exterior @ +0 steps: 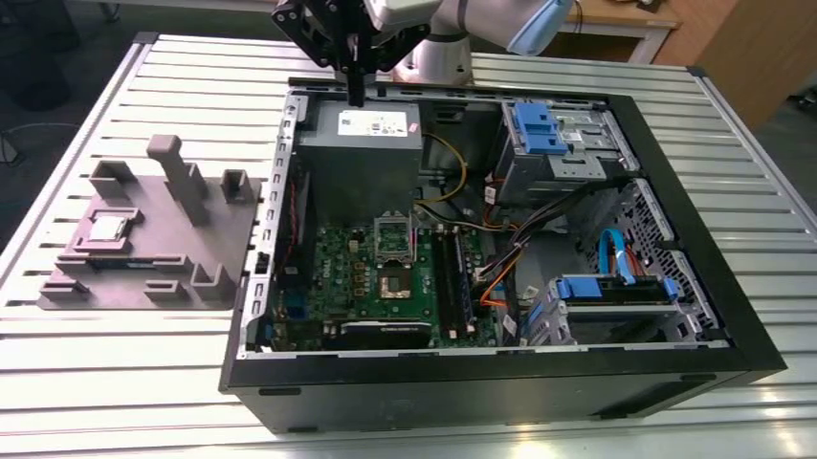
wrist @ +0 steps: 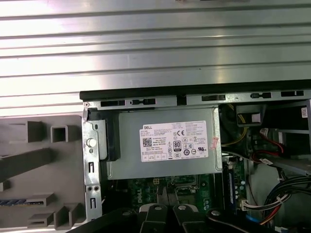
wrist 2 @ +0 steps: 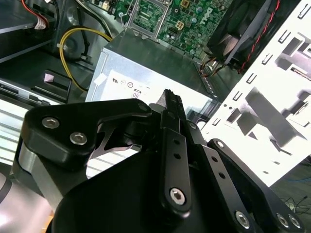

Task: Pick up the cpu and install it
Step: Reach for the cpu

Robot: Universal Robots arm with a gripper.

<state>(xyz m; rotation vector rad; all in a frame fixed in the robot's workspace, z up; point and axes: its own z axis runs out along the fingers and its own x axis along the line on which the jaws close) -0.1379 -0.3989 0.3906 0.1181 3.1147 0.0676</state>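
On the slatted metal table (exterior: 77, 382), at the exterior view's left, a grey fixture tray (exterior: 166, 287) holds the cpu (exterior: 106, 228), which lies flat with its silver top up in a recess near the tray's left edge, well apart from the robot arm (exterior: 447, 29). Just beside the tray to the right stands an open black computer case (exterior: 511, 382), lying on its side with its interior exposed. The gripper (exterior: 355, 96) hangs over the case's far left corner, directly above the grey power supply (exterior: 360, 158) with its white label, and is clenched on nothing, its two thin fingers pressed together and pointing down. In the second wrist view the closed fingertips (wrist 2: 171, 99) show against the power supply (wrist 2: 146, 68), apart from it. Nearer the camera in the exterior view lies the green motherboard (exterior: 339, 258), its socket (exterior: 393, 282) uncovered and the silver bracket (exterior: 393, 232) raised upright behind it. Orange and yellow cables (exterior: 492, 277) run rightward toward two blue-fronted drive bays (exterior: 542, 129) on the case's right side.
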